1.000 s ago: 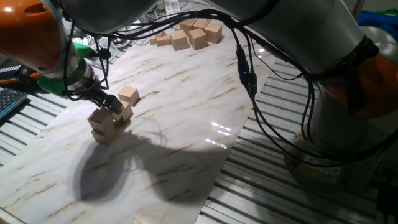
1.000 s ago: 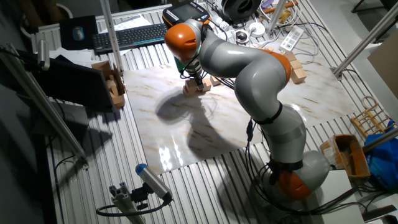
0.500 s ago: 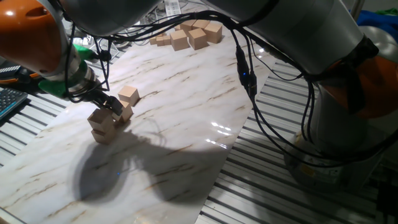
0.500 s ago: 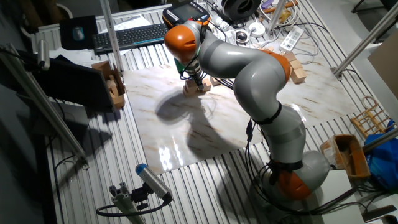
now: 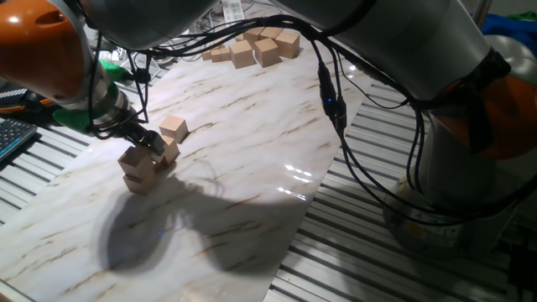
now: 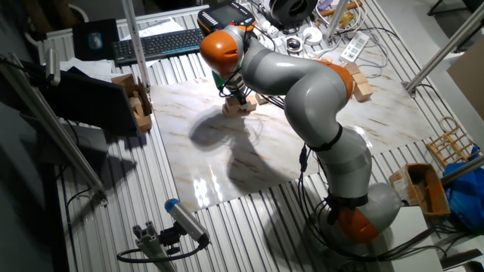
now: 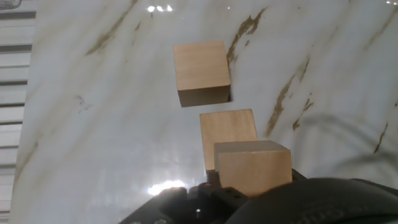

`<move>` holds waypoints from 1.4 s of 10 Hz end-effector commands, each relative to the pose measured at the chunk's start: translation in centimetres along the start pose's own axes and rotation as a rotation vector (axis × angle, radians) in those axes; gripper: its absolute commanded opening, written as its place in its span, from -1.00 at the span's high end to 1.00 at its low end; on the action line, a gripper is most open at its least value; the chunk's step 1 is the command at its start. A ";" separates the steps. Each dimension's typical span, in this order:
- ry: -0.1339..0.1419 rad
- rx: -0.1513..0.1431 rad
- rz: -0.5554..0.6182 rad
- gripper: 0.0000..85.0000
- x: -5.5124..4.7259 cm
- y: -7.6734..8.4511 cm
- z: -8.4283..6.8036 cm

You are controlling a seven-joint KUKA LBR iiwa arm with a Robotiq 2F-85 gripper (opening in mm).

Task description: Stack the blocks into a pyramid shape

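Building is under way near the surface's (image 5: 252, 151) left edge. The fingers (image 5: 154, 144) sit at the small pyramid shape (image 5: 144, 164), right at a block (image 7: 253, 168), but whether they are clamped on it can't be told. A loose block (image 5: 174, 127) lies just beside. Next: seat and release squarely.

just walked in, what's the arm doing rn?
It's building a block pyramid on the marble board. The gripper is down at a small cluster of blocks near the board's left edge, where one cube sits on another and a further cube lies apart just beyond. In the hand view a block sits right at the fingers, but whether they are clamped on it can't be told. A spare pile waits at the far end.
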State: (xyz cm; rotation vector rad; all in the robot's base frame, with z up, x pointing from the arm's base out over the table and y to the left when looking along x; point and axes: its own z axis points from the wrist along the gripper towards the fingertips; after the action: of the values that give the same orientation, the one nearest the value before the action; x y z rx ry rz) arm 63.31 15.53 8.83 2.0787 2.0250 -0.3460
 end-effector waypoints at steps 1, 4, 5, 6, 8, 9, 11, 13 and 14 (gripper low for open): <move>0.002 0.000 -0.002 0.20 0.0 0.0 0.0; 0.015 -0.001 -0.016 1.00 -0.1 0.0 0.1; 0.015 0.000 -0.019 1.00 -0.1 0.0 0.1; 0.014 0.005 -0.025 1.00 -0.2 0.0 0.0; 0.026 0.015 -0.039 1.00 -0.4 0.0 -0.3; 0.035 0.018 -0.044 1.00 -0.5 0.0 -0.3; 0.052 0.023 -0.048 1.00 -0.5 0.0 -0.3; 0.071 0.026 -0.053 1.00 -0.5 0.1 -0.4; 0.078 0.032 -0.058 1.00 -0.6 0.2 -0.7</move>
State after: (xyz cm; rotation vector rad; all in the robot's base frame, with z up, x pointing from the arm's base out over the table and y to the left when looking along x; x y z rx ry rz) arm 63.48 15.10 9.73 2.0876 2.1456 -0.3134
